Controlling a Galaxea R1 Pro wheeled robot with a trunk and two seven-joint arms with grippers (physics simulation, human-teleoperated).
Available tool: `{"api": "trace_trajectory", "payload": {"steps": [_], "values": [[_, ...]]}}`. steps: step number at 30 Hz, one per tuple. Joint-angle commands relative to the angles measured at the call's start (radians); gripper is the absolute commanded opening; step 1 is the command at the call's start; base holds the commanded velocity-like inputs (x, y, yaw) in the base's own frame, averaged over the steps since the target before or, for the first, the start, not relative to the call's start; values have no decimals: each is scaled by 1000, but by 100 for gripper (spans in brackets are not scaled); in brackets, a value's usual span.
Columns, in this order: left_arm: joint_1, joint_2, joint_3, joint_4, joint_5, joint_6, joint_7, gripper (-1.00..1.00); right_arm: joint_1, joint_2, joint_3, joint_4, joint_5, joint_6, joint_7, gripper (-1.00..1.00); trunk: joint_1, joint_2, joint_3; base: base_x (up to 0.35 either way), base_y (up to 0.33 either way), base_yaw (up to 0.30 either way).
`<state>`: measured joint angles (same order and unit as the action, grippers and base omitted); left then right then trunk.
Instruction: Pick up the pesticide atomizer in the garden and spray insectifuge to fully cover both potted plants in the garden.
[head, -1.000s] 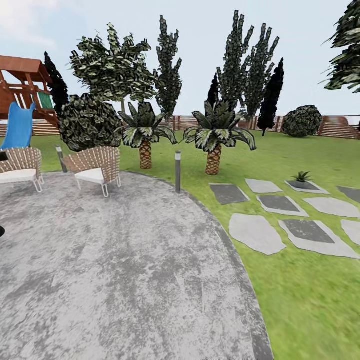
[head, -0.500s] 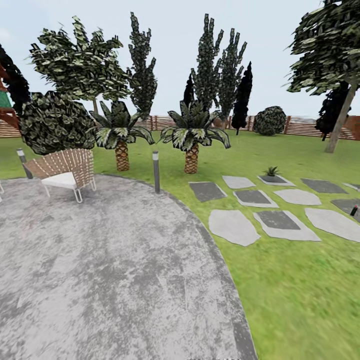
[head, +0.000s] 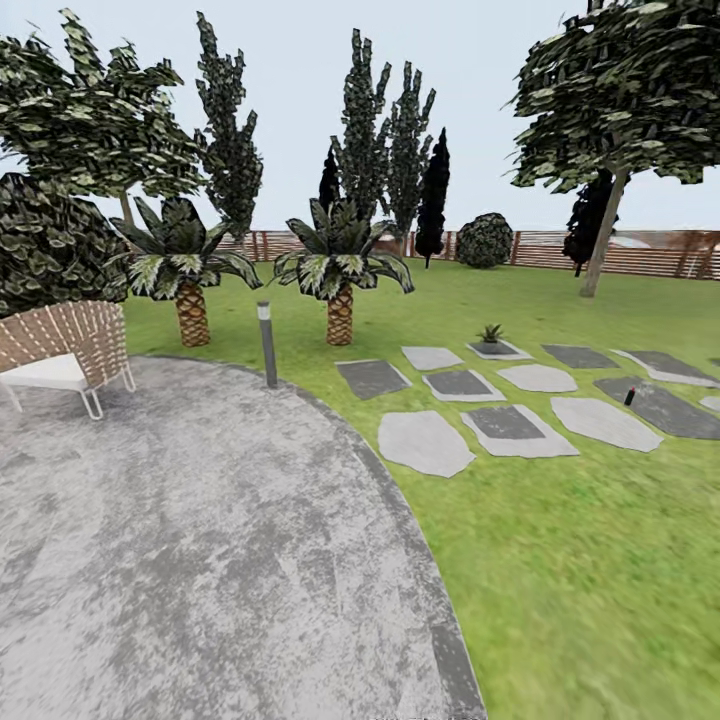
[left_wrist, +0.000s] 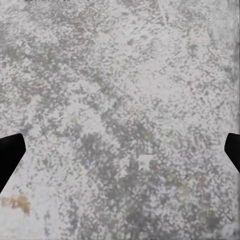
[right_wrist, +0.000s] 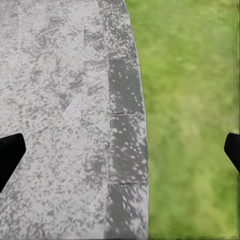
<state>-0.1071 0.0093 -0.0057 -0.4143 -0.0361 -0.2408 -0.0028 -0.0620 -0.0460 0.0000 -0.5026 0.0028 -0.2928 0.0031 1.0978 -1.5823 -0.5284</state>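
Pesticide atomizer (head: 629, 396) stands tiny and indistinct on a far stepping stone (head: 660, 407).

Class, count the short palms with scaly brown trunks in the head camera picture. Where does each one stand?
2. One scaly-trunked palm stands behind the round grey patio near the woven chair; the other is beside the grey stepping stones. Others may lie outside the picture.

wide-open right gripper (right_wrist: 120, 152) above grey patio (right_wrist: 55, 100), its darker edging (right_wrist: 125, 125) and lawn (right_wrist: 190, 100)
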Motion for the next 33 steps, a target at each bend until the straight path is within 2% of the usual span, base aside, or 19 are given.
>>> {"api": "trace_trajectory", "payload": {"steps": [1, 8, 25, 33], "values": [[0, 0, 0, 0, -4, -3, 0, 100, -1, 0, 0, 1, 0, -3, 0, 100, 4, -8, -4, 0, 0, -300], [0, 1, 0, 0, -4, -3, 0, 100, -1, 0, -1, 0, -1, -3, 0, 100, 31, -57, -26, 0, 0, -222], [0, 0, 0, 0, -4, -2, 0, 100, -1, 0, -2, -1, -1, -25, 0, 100, 96, -176, -79, 0, 0, -7], [-1, 1, 0, 0, -4, -2, 0, 100, -1, 0, -2, 1, -1, -26, 0, 100, 127, -232, -104, 0, 0, -267]]}}
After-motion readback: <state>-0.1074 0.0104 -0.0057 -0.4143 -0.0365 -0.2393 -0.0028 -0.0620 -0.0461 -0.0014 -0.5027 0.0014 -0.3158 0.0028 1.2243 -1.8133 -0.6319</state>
